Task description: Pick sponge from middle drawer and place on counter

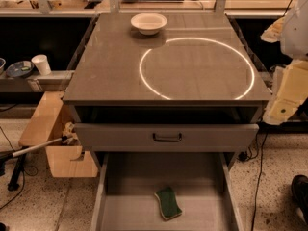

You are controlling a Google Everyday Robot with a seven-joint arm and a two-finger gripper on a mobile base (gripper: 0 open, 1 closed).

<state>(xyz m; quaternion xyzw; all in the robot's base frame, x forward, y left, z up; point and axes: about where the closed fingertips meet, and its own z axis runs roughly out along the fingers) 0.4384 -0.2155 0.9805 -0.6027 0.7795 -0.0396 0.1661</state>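
Sponge (168, 202), green face up, lies flat on the floor of the open middle drawer (130, 186), just below the handled drawer front (167, 137). We judge the task unstarted: picking and placing both remain. Worktop (110, 76), above that front, carries no sponge. Hand (285, 97) sits up and right of that front, well apart from the sponge and without it; how far open it is we cannot tell.
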